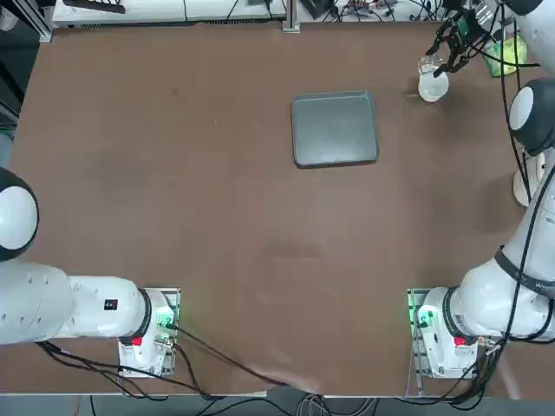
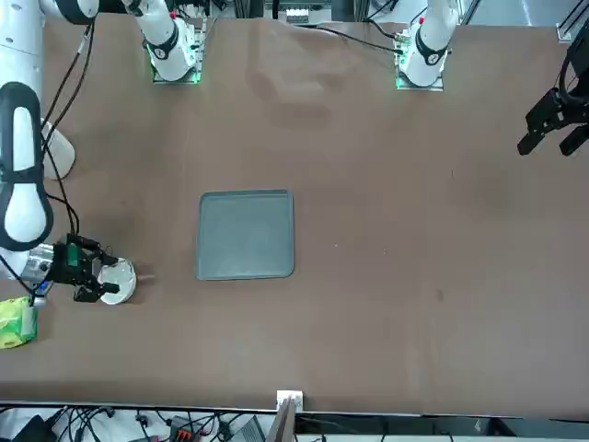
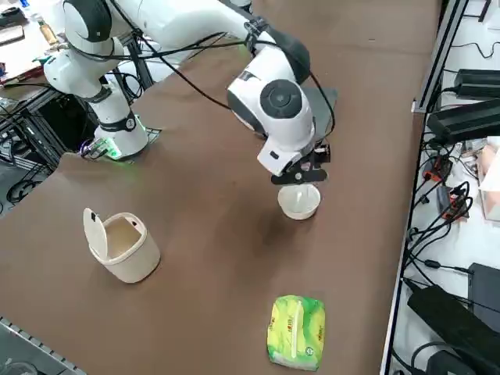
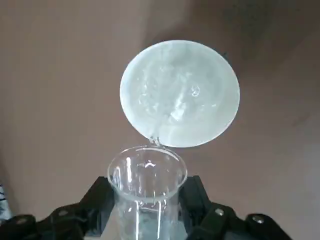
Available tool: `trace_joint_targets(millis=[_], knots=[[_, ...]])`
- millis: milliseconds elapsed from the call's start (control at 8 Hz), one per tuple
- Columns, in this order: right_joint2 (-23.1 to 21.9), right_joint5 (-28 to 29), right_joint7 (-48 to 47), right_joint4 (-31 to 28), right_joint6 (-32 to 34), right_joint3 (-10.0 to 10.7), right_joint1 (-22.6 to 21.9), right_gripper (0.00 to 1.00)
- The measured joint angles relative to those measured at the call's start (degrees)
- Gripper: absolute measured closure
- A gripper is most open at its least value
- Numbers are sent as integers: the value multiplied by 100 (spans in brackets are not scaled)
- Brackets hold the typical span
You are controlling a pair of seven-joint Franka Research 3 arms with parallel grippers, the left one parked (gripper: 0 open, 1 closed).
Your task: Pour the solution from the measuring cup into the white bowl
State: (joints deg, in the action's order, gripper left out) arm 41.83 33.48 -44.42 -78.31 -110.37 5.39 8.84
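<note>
Near the table's far right corner, the 2 jaws of the right gripper [image 4: 146, 205] are pinching the clear measuring cup [image 4: 148, 192], which is tipping and pouring water into the white bowl [image 4: 180, 94] on the brown table [image 1: 217, 217].

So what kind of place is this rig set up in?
Likely a robotics lab: robot arms mounted at a brown table, loose cables and black boxes alongside, and the right gripper pouring from a glass cup.

White bowl [image 4: 180, 94], clear cup [image 4: 147, 175], grey tray [image 1: 335, 129], brown tabletop [image 1: 217, 243], green-and-yellow packet [image 3: 296, 332], off-white bin [image 3: 131, 254].
</note>
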Motion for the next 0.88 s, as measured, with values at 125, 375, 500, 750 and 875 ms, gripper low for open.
trace_joint_targets(millis=[125, 375, 500, 750, 875], knots=[[22, 265, 36, -15, 0, 1, 126, 26], [80, 876, 393, -139, 1, 1, 397, 26], [92, 1212, 617, -223, 2, 0, 507, 26], [97, 1613, 827, -306, 2, -1, 577, 26], [98, 1687, 900, -327, 2, -1, 593, 26]])
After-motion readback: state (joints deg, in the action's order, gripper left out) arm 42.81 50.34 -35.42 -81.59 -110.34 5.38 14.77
